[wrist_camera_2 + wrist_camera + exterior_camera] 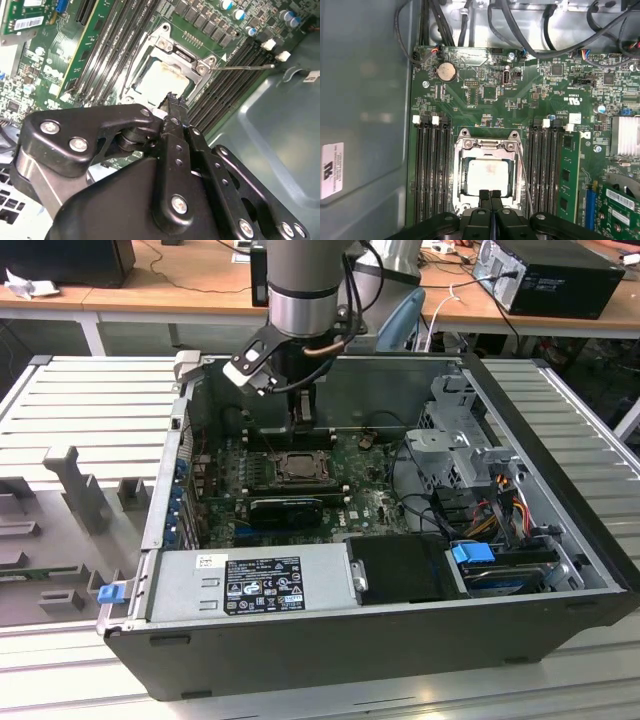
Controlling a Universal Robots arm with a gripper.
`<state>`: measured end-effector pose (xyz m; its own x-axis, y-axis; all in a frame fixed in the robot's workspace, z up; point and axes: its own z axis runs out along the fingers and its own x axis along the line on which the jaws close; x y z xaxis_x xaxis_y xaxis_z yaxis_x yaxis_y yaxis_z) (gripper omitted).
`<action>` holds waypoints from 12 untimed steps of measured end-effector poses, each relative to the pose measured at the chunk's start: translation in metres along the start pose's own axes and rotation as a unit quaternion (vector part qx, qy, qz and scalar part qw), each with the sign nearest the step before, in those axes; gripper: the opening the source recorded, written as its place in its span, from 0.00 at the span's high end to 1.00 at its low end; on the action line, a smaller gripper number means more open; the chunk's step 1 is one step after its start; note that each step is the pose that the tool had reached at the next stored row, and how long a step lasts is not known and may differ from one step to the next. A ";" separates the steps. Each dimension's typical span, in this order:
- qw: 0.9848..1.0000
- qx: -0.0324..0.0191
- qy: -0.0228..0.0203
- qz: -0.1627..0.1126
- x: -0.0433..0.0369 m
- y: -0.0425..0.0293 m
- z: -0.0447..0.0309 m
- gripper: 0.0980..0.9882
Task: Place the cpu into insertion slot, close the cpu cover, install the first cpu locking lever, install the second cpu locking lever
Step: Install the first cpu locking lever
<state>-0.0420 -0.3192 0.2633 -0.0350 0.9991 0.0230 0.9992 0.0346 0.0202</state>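
Black two-finger gripper (490, 196): fingers pressed together, holding nothing, tips over the socket's edge.
Small flat pale beige-silver square cpu (487, 176): seated in silver-rimmed square insertion slot (298, 466) on green motherboard (485, 85).
Thin silver frame cpu cover (461, 172): lying flat around the cpu.

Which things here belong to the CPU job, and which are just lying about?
Job: cpu, cpu cover, locking lever, hand.
Lying about: coin battery, memory module, power supply.
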 end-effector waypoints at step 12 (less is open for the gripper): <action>1.000 0.000 -0.002 -0.009 0.0006 0.0005 -0.0253 0.99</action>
<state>-0.0420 -0.3192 0.2886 -0.0521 0.9985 0.0191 0.9985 0.0518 0.0201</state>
